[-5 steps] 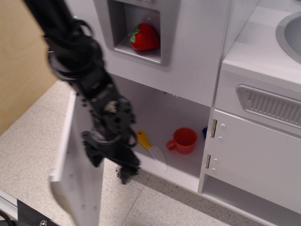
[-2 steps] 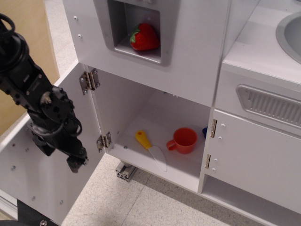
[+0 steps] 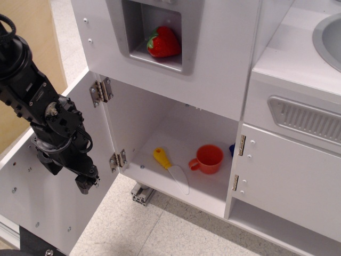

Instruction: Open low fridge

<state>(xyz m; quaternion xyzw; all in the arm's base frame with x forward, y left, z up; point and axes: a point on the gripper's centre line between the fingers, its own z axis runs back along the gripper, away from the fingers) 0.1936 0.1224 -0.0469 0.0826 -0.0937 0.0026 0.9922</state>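
The low fridge door [image 3: 48, 205] is a large white panel swung wide open to the left on two metal hinges [image 3: 101, 90]. I see only its inner face; its handle is hidden. The open compartment [image 3: 176, 128] holds an orange cup [image 3: 206, 159] and a yellow-handled knife [image 3: 170, 168]. My black gripper [image 3: 85, 181] hangs in front of the open door's inner face, near the lower hinge. Its fingers are too dark and foreshortened to tell if they are open or shut.
A strawberry [image 3: 163, 41] sits in the grey dispenser niche above. To the right are a closed white door [image 3: 287, 184], a grey grille [image 3: 309, 120] and a sink rim [image 3: 327, 37]. A metal bracket [image 3: 139, 194] lies on the speckled floor. A wooden wall [image 3: 26, 58] stands at left.
The door has swung from edge-on and half open to fully open at the left. My arm has moved left with it and barely shifted over the last half second.
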